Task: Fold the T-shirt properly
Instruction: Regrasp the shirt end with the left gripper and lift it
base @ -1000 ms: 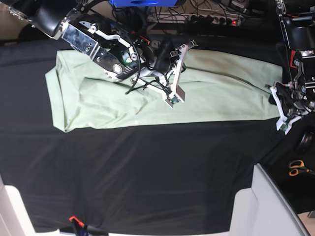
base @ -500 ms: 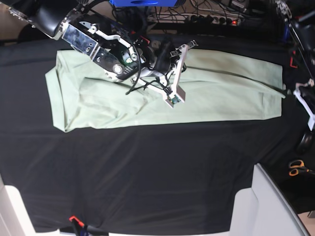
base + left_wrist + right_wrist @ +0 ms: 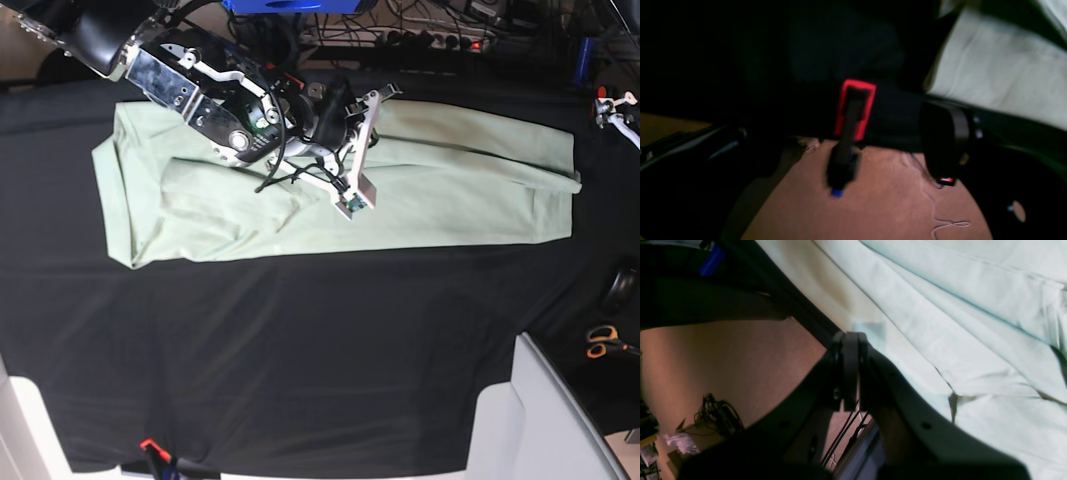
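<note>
The pale mint-green T-shirt [image 3: 450, 190] lies as a long folded strip across the far part of the black-covered table [image 3: 300, 350]. My right gripper [image 3: 385, 93] hangs over the shirt's far edge near the middle. In the right wrist view its pads [image 3: 850, 366] are pressed shut, nothing shows between them, and the T-shirt [image 3: 957, 323] spreads behind them. My left gripper [image 3: 615, 105] is up at the far right corner, off the cloth. In the left wrist view that gripper [image 3: 833, 143] stands open and empty, with a corner of the T-shirt [image 3: 1000, 83] at upper right.
Orange-handled scissors [image 3: 603, 342] lie at the right edge. White blocks [image 3: 545, 420] stand at the near right corner. A red clamp [image 3: 150, 445] grips the cover's near edge and another clamp [image 3: 855, 113] holds it by my left gripper. Cables and a power strip [image 3: 430, 40] run along the back.
My left gripper has let go of the shirt's right end and drawn away to the far right corner. That end now lies flat on the table. The right arm has not moved.
</note>
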### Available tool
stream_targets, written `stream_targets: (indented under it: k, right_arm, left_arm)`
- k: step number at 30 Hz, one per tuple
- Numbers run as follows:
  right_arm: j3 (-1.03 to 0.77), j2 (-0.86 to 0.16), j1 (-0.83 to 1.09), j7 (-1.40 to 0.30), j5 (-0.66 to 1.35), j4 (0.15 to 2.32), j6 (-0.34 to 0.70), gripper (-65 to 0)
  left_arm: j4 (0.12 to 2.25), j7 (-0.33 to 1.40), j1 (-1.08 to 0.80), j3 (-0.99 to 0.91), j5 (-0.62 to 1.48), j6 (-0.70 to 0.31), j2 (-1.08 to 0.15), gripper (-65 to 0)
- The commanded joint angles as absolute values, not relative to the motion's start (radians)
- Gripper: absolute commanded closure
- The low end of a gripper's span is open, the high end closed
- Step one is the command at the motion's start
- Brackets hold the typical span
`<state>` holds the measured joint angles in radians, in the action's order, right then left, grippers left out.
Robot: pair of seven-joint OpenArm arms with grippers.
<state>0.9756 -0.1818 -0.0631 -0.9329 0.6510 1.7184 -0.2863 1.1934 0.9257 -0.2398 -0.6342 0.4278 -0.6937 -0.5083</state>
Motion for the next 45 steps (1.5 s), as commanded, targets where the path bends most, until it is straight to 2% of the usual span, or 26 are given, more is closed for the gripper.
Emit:
stream_targets:
  k: [1,4,7,12,16,39,45]
  right_arm:
    - [0.975,-0.176,-0.073,-0.921,0.659,1.735,-0.282,0.0]
    - [0.978,-0.176,-0.071,-0.920,0.659,1.735,-0.282,0.0]
    - [0.978,-0.176,-0.071,-0.923,0.659,1.735,-0.282,0.0]
    - [0.978,-0.186,-0.071,-0.924,0.657,1.735,-0.282,0.0]
    - [0.978,-0.194,-0.071,-0.921,0.657,1.735,-0.282,0.0]
    - [0.975,-0.199,-0.077,-0.920,0.654,1.733,-0.280,0.0]
    - [0.975,-0.199,-0.076,-0.920,0.654,1.733,-0.280,0.0]
  left_arm:
    - [1.208,0.912,-0.236,-0.638,0.441,-0.698,-0.530,-61.3]
    - [1.207,0.901,-0.228,-0.644,0.443,-0.698,-0.498,-61.3]
    - [1.191,0.814,-0.209,-0.636,0.437,-0.698,-0.470,-61.3]
    - [1.013,0.791,-0.116,-0.645,0.437,-0.698,-0.470,-61.1]
    - [0.908,0.708,-0.074,-0.638,0.437,-0.698,-0.483,-61.1]
    - [0.909,0.759,0.022,-0.634,0.437,-0.698,-0.452,-61.0]
    - [0.903,0.674,0.022,-0.539,0.437,-0.698,-0.452,-61.0]
